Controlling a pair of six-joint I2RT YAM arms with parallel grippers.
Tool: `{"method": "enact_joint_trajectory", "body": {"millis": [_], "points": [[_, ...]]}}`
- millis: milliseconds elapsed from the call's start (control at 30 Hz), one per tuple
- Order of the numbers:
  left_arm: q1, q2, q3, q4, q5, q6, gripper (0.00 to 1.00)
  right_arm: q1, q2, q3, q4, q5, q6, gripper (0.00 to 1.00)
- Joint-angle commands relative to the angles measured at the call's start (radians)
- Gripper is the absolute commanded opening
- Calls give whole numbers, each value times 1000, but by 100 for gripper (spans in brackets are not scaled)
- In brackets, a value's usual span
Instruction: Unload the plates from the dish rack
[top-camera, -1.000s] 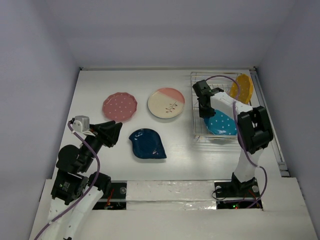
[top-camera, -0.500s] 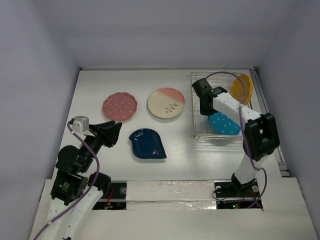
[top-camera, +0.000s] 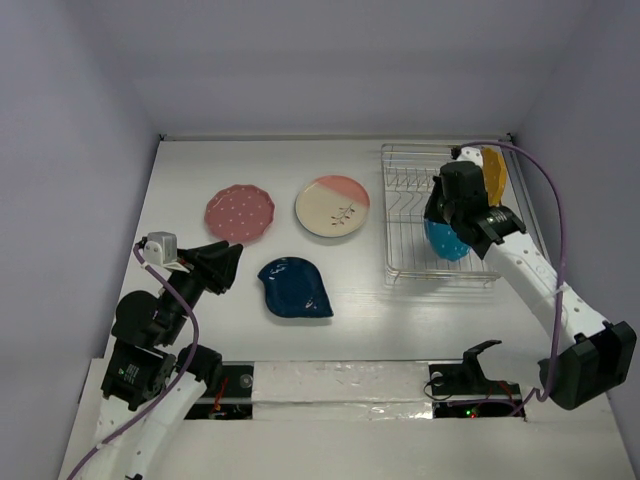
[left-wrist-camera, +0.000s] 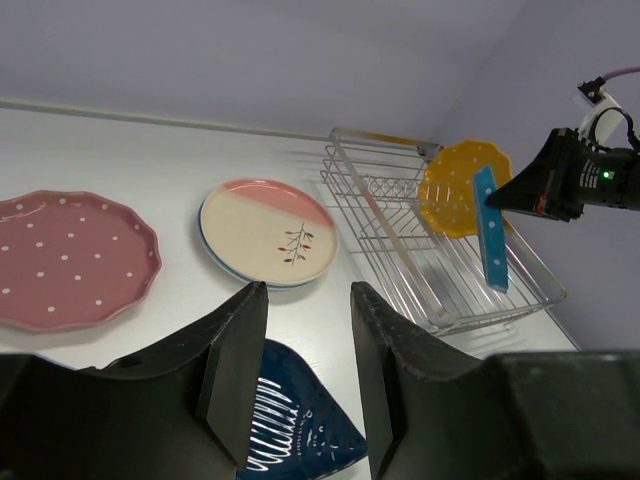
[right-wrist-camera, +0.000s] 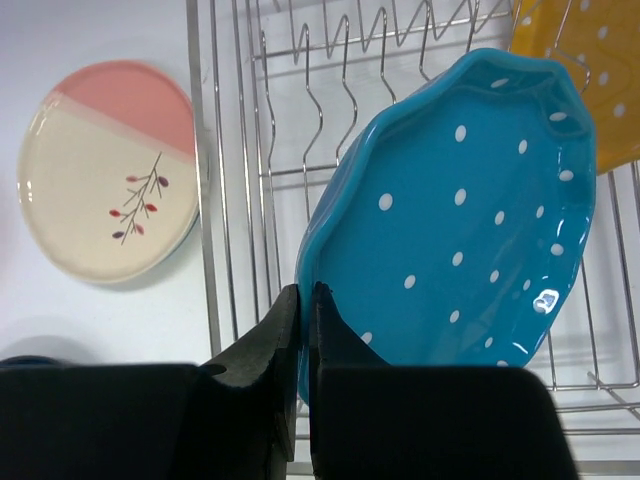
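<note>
My right gripper (right-wrist-camera: 305, 290) is shut on the rim of the light blue dotted plate (right-wrist-camera: 460, 200), which it holds tilted up over the dish rack (right-wrist-camera: 230, 150). From above, that plate (top-camera: 447, 240) hangs under the right gripper (top-camera: 438, 222) inside the rack (top-camera: 410, 272). A yellow-orange dotted plate (top-camera: 493, 175) stands in the rack's far right corner. On the table lie the pink dotted plate (top-camera: 240, 213), the cream-and-pink sprig plate (top-camera: 333, 206) and the dark blue leaf-shaped plate (top-camera: 295, 288). My left gripper (left-wrist-camera: 308, 300) is open and empty, to the left of the dark blue plate (left-wrist-camera: 290, 430).
The rack's upright tines (right-wrist-camera: 350, 60) stand just behind the held plate. A raised rail (top-camera: 545, 260) runs along the table's right edge beside the rack. Walls close in the table at the back and on both sides.
My right gripper closed on the light blue plate's rim and raised it from lying flat to tilted up. The right arm swung out to the right. The left arm stayed still.
</note>
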Motion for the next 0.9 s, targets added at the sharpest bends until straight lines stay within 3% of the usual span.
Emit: {"method": "enact_joint_trajectory", "body": {"millis": [0, 167, 367, 467, 633, 867], "points": [[-6, 6, 13, 29, -8, -9, 36, -6, -59, 31, 175, -39, -13, 0], [-6, 16, 13, 30, -5, -9, 36, 5, 5, 156, 136, -98, -48, 0], [12, 17, 15, 29, -14, -10, 36, 153, 149, 410, 110, -64, -120, 0], [24, 28, 24, 24, -33, 1, 36, 253, 276, 556, 107, -30, -166, 0], [49, 26, 49, 3, -132, 5, 35, 361, 520, 766, 168, -121, -227, 0], [49, -4, 125, 15, -145, -15, 35, 473, 836, 1122, 190, -249, -276, 0]]}}
